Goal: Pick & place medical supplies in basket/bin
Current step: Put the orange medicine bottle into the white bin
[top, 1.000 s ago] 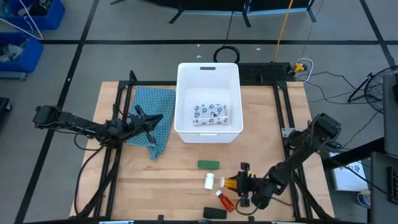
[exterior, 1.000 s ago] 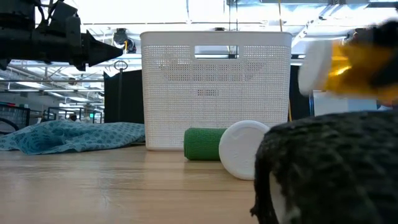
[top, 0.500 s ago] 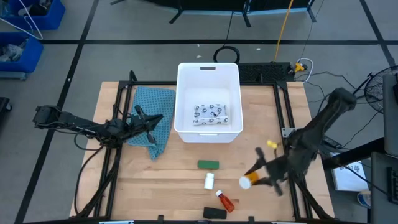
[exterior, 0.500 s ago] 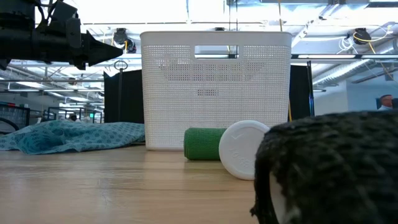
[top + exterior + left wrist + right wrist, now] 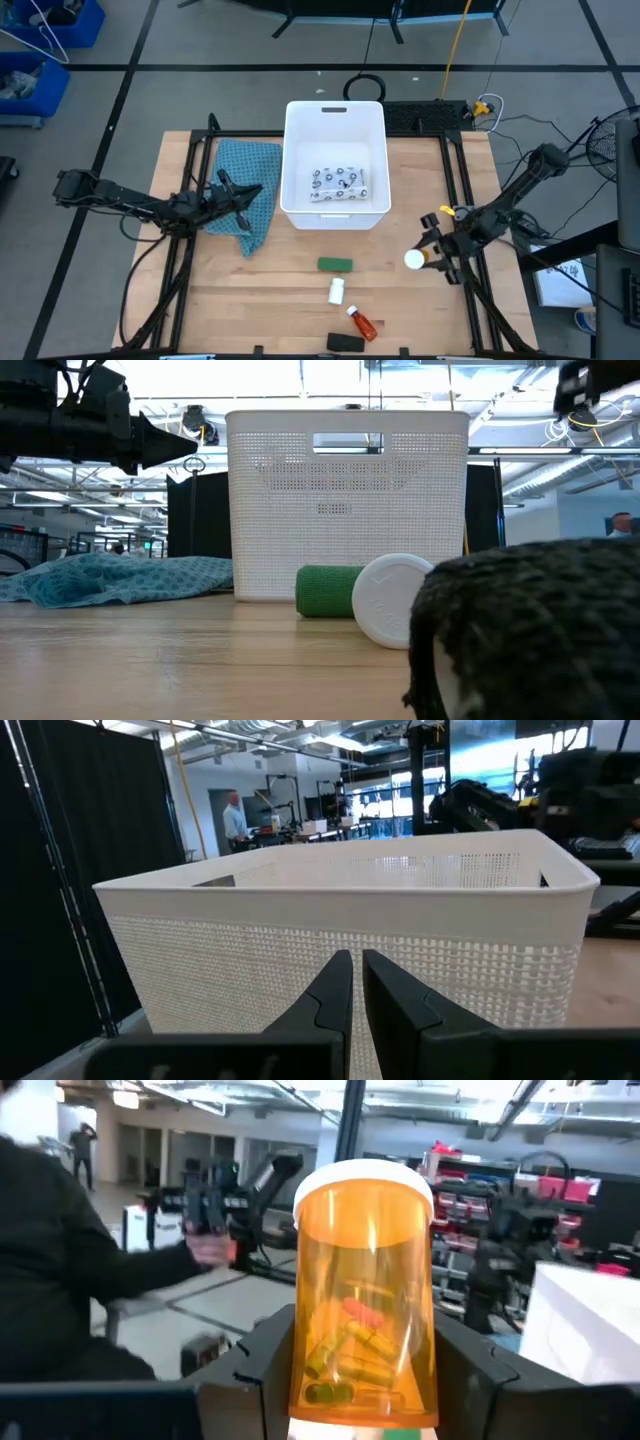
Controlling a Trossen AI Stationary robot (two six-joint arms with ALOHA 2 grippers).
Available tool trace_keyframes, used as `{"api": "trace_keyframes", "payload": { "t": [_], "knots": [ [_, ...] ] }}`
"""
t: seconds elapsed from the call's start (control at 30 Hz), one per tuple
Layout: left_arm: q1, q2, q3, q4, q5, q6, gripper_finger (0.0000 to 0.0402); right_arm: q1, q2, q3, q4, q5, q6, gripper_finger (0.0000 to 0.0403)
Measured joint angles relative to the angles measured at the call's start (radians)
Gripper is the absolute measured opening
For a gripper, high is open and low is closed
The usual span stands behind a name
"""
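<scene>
My right gripper (image 5: 430,256) is shut on an orange see-through pill bottle (image 5: 365,1300) with a white cap (image 5: 414,260), high above the table's right side. The white basket (image 5: 335,160) stands at the far middle, with a speckled white pouch (image 5: 338,182) lying in it. A green block (image 5: 335,264), a small white bottle (image 5: 337,291), an orange-red bottle (image 5: 363,322) and a black oblong (image 5: 346,342) lie on the table near the front. My left gripper (image 5: 248,193) is shut and empty above the teal cloth (image 5: 248,190), pointing at the basket (image 5: 340,930). My right gripper pinches the pill bottle's lower body (image 5: 310,1370) between its two fingers (image 5: 265,1355), one on each side. The bottle lies along the fingers, and its capped end (image 5: 365,1180) sticks out past the fingertips toward the table's left. The bottle is lifted clear of the table.
In the low view the black oblong (image 5: 530,630) fills the near right, with the green block (image 5: 322,591) and the white bottle's cap (image 5: 390,600) in front of the basket (image 5: 345,500). Black frame rails run along both table sides. Blue crates (image 5: 40,50) stand on the floor at far left.
My right gripper has risen from the table's near edge beside the small items, carrying the orange pill bottle. It has gone up and toward the table's right and far edges, turning as it went. The bottle is now lifted well clear of the table.
</scene>
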Motion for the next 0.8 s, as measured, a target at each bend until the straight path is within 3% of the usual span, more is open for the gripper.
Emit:
{"api": "trace_keyframes", "payload": {
  "t": [0.17,0.27,0.53,0.73,0.8],
  "knots": [
    [0.000,0.000,0.000,0.000,-0.002,0.008,0.0031,-0.001,-0.043,-0.042,0.066,0.106,-0.028,0.0157],
    [0.000,0.000,0.000,0.001,-0.011,0.009,0.0031,-0.010,-0.040,0.046,0.009,0.161,-0.102,0.0161],
    [0.000,0.000,0.000,-0.008,-0.012,0.050,0.0031,-0.190,0.071,0.585,-0.472,0.347,-0.243,0.0157],
    [0.000,0.000,0.000,-0.025,-0.012,0.032,0.0031,-0.468,0.270,0.978,-0.751,0.332,-0.345,0.0159],
    [0.000,0.000,0.000,-0.044,-0.012,0.019,0.0031,-0.583,0.342,1.074,-0.832,0.260,-0.360,0.0157]
  ]
}}
